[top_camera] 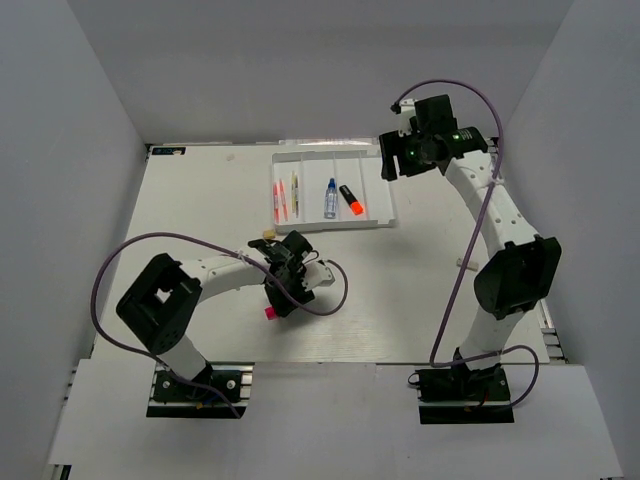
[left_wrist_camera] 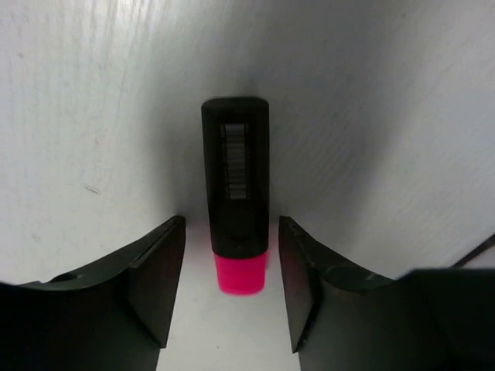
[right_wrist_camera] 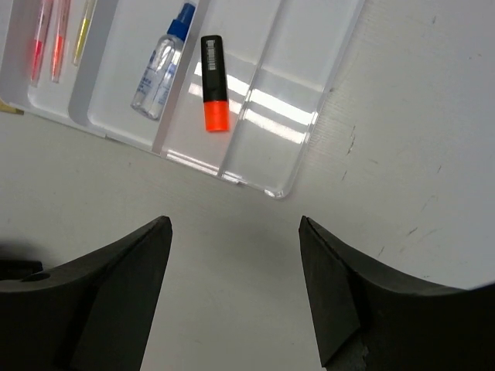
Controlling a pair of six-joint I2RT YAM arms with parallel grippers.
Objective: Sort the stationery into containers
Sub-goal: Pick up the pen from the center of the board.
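Straddling the stubby black pink-ended highlighter [left_wrist_camera: 236,178] on the bench [top_camera: 200,200], left pincer [left_wrist_camera: 230,255] gapes, not gripping; next needs closing, then lifting to the flat white plastic tray [right_wrist_camera: 294,116]. Right pincer [right_wrist_camera: 233,224] wide, empty.

Black highlighter [left_wrist_camera: 235,178] with a pink end lies on the white table [left_wrist_camera: 85,116], barcode label [left_wrist_camera: 235,162] facing up, pink end nearest the camera. The two dark fingers [left_wrist_camera: 158,278] of the left gripper [left_wrist_camera: 231,239] flank that end, a narrow gap showing on each side.
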